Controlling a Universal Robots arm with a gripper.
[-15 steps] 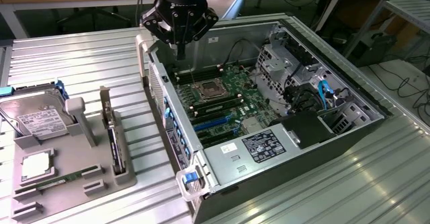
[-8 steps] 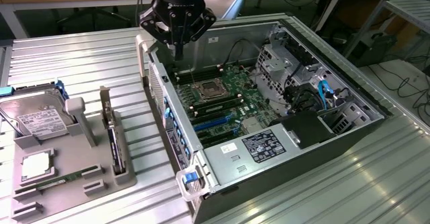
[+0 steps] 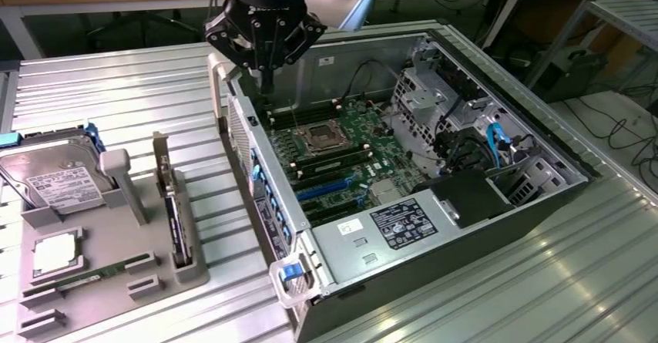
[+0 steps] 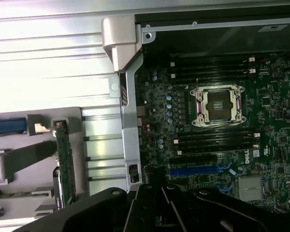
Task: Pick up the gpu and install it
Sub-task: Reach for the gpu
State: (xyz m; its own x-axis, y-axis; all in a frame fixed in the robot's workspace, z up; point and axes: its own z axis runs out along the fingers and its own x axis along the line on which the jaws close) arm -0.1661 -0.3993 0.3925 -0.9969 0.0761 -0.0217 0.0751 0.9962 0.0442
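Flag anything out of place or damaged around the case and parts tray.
Nothing stands out. The gpu stands on edge in the grey tray, the hard drive sits in its cradle, and the shut, empty gripper hangs over the rim of the open case.

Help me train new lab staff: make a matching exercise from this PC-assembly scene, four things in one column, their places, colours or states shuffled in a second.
Things:
1 gpu
2 hard drive
3 gripper
4 CPU socket

Places, colours or states:
A shut, above the computer case
B on the motherboard inside the case
C standing on edge in the grey holder
D silver with a white label

Pairs: 1-C, 2-D, 3-A, 4-B
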